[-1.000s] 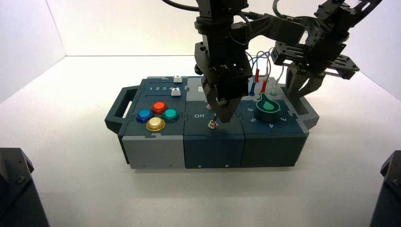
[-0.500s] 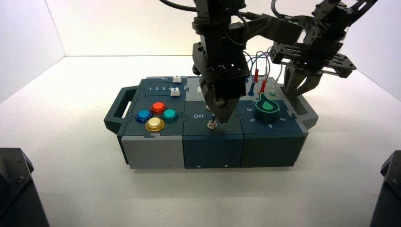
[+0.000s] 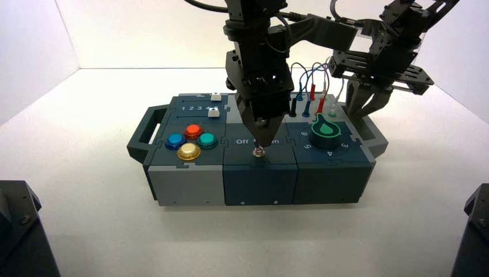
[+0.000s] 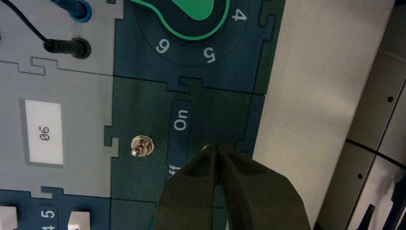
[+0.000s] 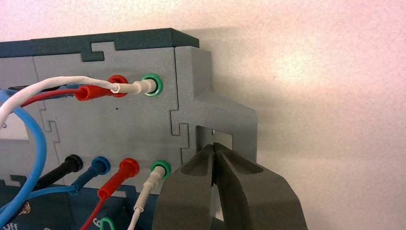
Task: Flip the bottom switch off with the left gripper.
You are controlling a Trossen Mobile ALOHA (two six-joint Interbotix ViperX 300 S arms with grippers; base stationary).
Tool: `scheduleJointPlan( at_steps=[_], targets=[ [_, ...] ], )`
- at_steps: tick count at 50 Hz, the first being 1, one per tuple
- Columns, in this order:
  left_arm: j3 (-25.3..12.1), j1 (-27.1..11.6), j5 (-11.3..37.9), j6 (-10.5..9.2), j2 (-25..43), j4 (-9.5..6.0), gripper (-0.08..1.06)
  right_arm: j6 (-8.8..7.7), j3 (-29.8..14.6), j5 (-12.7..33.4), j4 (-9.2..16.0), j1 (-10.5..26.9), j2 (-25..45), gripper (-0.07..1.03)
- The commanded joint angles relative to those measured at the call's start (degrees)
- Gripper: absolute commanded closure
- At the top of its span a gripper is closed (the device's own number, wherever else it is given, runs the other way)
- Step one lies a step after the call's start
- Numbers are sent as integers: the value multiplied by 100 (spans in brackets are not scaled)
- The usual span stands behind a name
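The bottom switch (image 3: pixel 260 152) is a small silver toggle near the front of the box's dark middle panel, between the lettering "Off" and "On". My left gripper (image 3: pixel 261 143) points straight down at it, fingers shut into one wedge. In the left wrist view the left gripper's tip (image 4: pixel 214 146) covers the bottom switch, and only a silver sliver (image 4: pixel 206 147) shows beside it. The lever's position is hidden. The twin silver toggle (image 4: pixel 142 146) stands bare farther back on the same panel.
My right gripper (image 3: pixel 369 108) hangs shut over the box's right handle (image 5: pixel 215 112), beside the plugged wires (image 5: pixel 119 88). A green knob (image 3: pixel 326 131) sits right of the switches. Coloured buttons (image 3: pixel 190 140) and white sliders (image 3: pixel 215 111) lie to the left.
My left gripper has swung left, from just right of the bottom switch to directly over it, and "On" now shows beside its tip. The right arm has barely moved.
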Motion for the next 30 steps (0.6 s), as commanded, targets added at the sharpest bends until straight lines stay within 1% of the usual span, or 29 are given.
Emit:
scheduleJointPlan(
  at_steps=[1, 8, 13, 21, 30],
  targets=[
    [-325, 79, -44, 26, -220, -35, 101, -53, 62, -35, -18, 53, 255, 98],
    [-580, 88, -44, 26, -387, -44, 101, -70, 79, -35, -26, 53, 44, 99],
    [-615, 88, -44, 9, -527, -35, 101, -70, 114, -26, -35, 53, -220, 99],
    [-483, 105, -35, -35, -914, -35, 101, -70, 202, 105, -35, 53, -729, 98],
    [-246, 255, -18, -44, -1230, -35, 101, -79, 185, 264, -79, 53, -914, 98]
  ],
)
